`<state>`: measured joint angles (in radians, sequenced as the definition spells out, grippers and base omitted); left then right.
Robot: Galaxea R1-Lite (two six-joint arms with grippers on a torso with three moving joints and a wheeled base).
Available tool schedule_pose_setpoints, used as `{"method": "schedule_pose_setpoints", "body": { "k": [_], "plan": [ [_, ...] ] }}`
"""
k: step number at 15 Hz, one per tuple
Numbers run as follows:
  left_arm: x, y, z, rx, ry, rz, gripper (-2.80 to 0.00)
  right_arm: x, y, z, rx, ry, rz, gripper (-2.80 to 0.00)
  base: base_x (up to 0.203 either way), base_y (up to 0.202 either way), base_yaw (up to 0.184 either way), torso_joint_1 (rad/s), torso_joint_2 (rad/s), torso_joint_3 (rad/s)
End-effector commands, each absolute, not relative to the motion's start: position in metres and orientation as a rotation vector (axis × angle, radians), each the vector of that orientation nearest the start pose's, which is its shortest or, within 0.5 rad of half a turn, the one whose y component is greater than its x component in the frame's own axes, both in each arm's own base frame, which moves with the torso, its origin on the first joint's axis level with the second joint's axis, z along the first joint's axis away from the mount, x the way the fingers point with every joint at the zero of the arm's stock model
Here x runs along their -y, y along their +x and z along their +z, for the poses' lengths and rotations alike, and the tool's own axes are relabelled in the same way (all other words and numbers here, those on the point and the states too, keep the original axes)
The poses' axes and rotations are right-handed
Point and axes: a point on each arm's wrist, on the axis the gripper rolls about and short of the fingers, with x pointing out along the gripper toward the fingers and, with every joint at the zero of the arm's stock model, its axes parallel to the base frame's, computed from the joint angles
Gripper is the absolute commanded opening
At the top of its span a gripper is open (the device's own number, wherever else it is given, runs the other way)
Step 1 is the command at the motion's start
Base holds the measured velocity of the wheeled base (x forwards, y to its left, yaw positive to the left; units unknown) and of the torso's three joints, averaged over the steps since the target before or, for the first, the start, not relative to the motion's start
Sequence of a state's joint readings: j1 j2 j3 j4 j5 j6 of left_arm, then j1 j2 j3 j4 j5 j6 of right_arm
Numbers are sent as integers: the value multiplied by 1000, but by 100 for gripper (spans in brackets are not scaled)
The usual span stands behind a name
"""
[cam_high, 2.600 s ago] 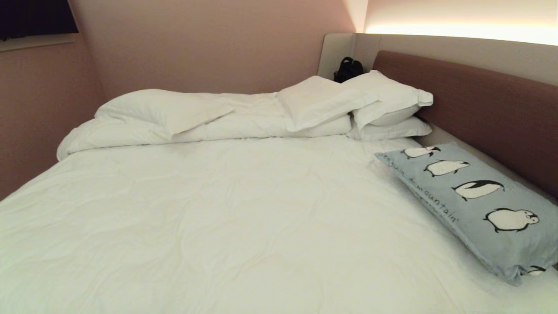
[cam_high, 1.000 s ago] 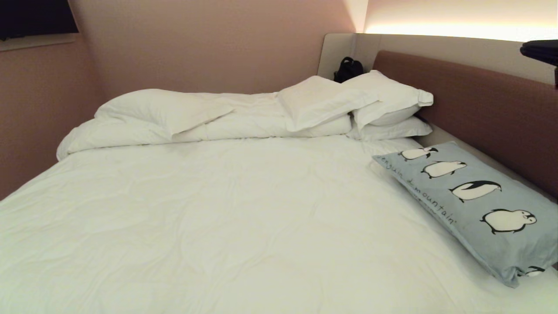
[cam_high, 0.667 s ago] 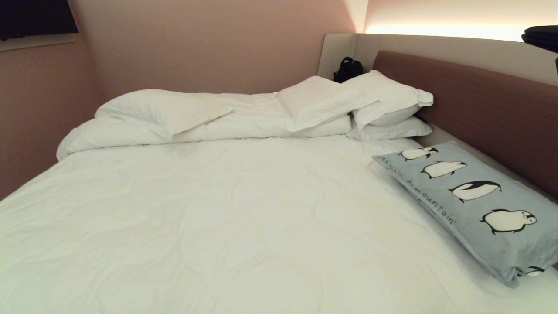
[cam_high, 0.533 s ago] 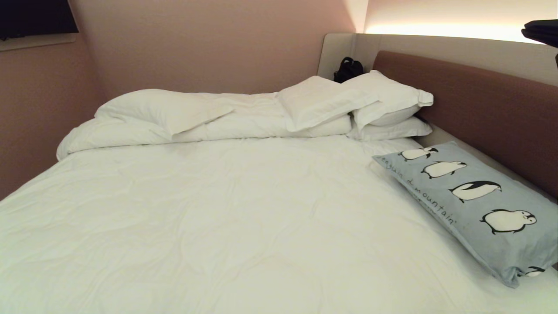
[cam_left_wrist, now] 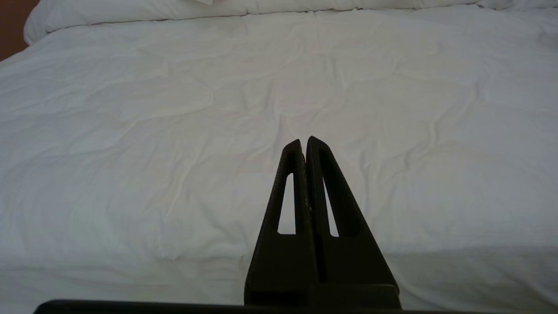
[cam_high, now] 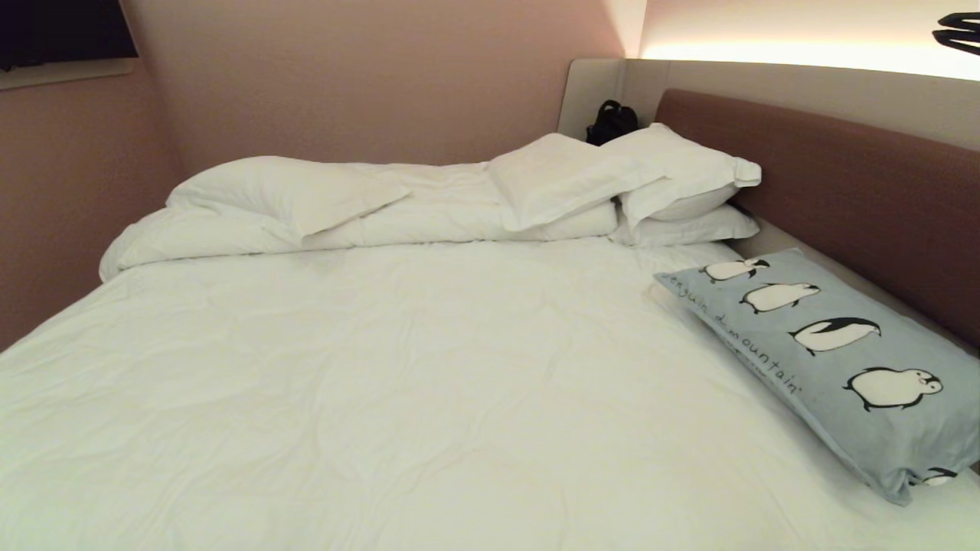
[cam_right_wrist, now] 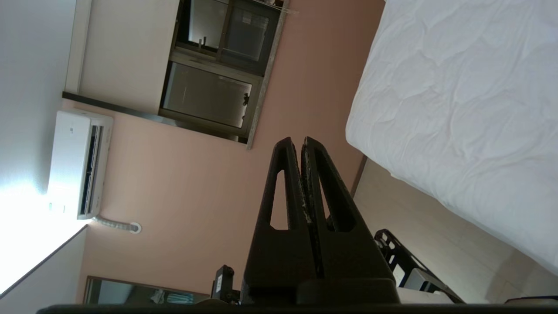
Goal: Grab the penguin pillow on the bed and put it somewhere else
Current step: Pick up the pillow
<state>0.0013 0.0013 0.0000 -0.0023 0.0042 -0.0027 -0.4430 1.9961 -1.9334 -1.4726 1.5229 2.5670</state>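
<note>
The penguin pillow [cam_high: 834,360], light blue-grey with a row of black-and-white penguins, lies flat on the right side of the bed [cam_high: 398,383], against the brown headboard [cam_high: 857,176]. Nothing touches it. My right gripper [cam_high: 957,32] shows only as a dark tip at the top right edge of the head view, high above the pillow. In the right wrist view this gripper [cam_right_wrist: 301,141] is shut and empty, pointing at the pink wall beside the bed [cam_right_wrist: 457,87]. My left gripper [cam_left_wrist: 304,141] hangs shut and empty over the white duvet [cam_left_wrist: 174,109].
White pillows [cam_high: 612,180] and a folded duvet [cam_high: 291,203] are piled along the far side of the bed. A black bag [cam_high: 611,121] sits in the far corner. The right wrist view shows a window [cam_right_wrist: 218,74] and an air conditioner [cam_right_wrist: 76,163].
The right gripper came into the head view at the top right edge, then rose further and rolled, so less of it shows now. The penguin pillow lies still.
</note>
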Motion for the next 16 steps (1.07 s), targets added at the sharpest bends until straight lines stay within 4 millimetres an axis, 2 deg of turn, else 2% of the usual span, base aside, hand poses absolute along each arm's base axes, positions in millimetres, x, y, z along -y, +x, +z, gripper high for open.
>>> {"method": "schedule_pose_setpoints", "body": {
  "k": [1, 5, 8, 10, 13, 16],
  "plan": [
    [0, -23, 76, 2, -3, 6, -280, 113, 291, 420, -563, 892, 1028, -280, 0, 0, 0, 0, 0, 0],
    [0, -23, 76, 2, -3, 6, -280, 109, 283, 426, -349, 553, 1090, -280, 0, 0, 0, 0, 0, 0],
    [0, -23, 76, 2, -3, 6, -280, 110, 278, 429, -259, 415, 1098, -280, 0, 0, 0, 0, 0, 0],
    [0, -23, 76, 2, -3, 6, -280, 109, 278, 429, -243, 389, 1101, -280, 0, 0, 0, 0, 0, 0],
    [0, -23, 76, 2, -3, 6, -280, 98, 276, 433, -252, 390, 1134, -280, 0, 0, 0, 0, 0, 0],
    [0, -23, 76, 2, -3, 6, -280, 89, 275, 436, -363, 543, 1140, -280, 0, 0, 0, 0, 0, 0]
  ]
}}
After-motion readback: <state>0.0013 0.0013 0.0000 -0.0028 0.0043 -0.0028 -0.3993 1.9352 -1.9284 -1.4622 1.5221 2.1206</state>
